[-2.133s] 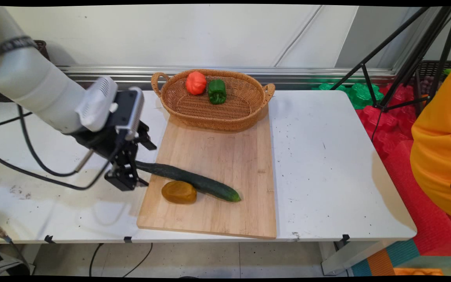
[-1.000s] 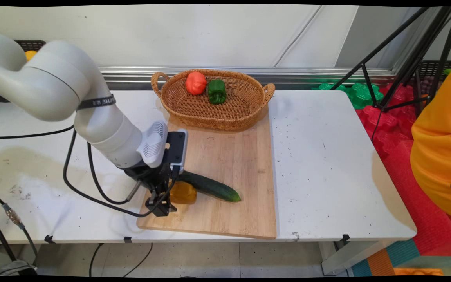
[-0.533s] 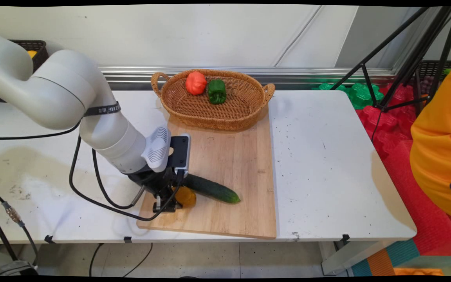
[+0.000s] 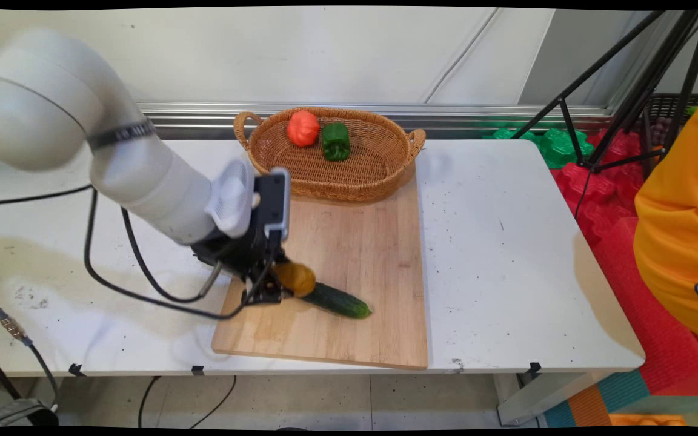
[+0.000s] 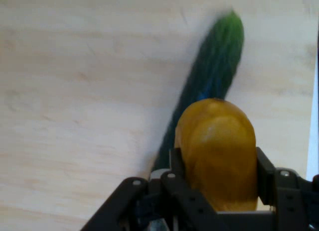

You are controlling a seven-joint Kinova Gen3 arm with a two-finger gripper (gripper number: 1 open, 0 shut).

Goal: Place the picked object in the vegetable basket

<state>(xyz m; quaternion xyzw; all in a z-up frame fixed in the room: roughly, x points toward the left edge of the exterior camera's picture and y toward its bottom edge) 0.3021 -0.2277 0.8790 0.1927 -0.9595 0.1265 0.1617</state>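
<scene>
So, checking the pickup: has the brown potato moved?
Yes. The brown potato, gripped in the fingers, has come up off the cutting board, now overlapping the cucumber.

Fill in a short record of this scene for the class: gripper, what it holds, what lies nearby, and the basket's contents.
gripper: shut on the brown-yellow potato, raised above the board
below it: cucumber lying on the wooden cutting board
basket: wicker basket at the board's far end
basket contents: orange-red pepper, green pepper
</scene>
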